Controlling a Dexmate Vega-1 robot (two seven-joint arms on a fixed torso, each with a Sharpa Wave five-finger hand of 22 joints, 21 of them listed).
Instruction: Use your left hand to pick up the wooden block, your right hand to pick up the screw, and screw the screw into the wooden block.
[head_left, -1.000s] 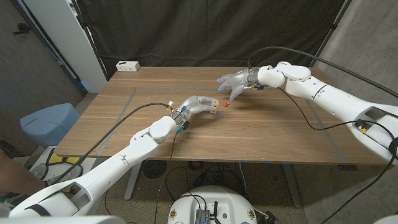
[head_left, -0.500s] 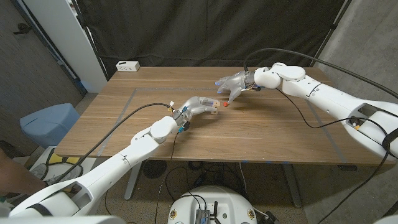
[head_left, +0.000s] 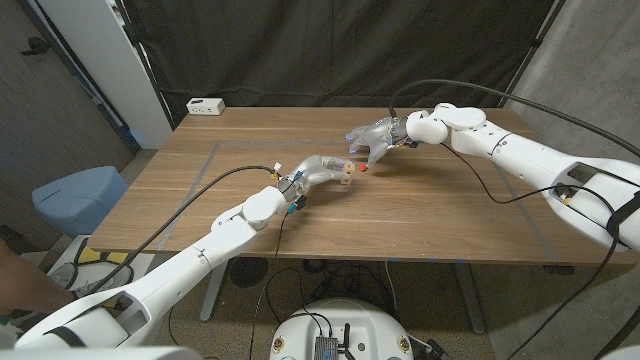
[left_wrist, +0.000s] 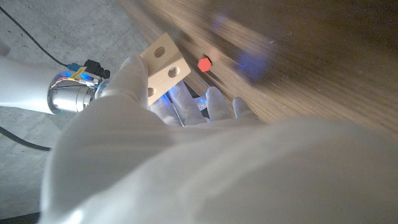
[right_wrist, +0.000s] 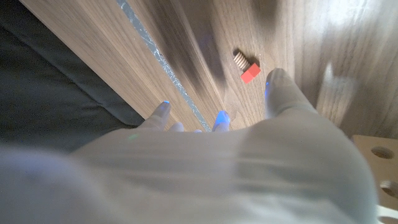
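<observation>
The robot's left hand (head_left: 322, 170) reaches from the near left toward the middle of the brown wooden desk (head_left: 430, 215) and grips a small pale wooden block with round holes in its faces (head_left: 343, 172). In the left wrist view the block (left_wrist: 163, 65) sits tilted at the fingertips (left_wrist: 134, 68) of that hand (left_wrist: 186, 155), raised off the desk surface, with two holes showing on one face and one on another.

Just beyond the block lies a short screw with a red hexagonal head and a ribbed wooden-coloured shaft (head_left: 365, 169). In the right wrist view the screw (right_wrist: 245, 67) rests on its side on the bare desk, untouched. The red head also shows in the left wrist view (left_wrist: 204, 63), close to the block but apart from it.

The robot's right hand (head_left: 375, 138) hangs over the desk just behind the screw, fingers spread and pointing down, holding nothing; the right wrist view shows its fingertips (right_wrist: 277, 84) near the screw without contact.

A white power strip (head_left: 205, 105) sits at the far left corner of the desk
</observation>
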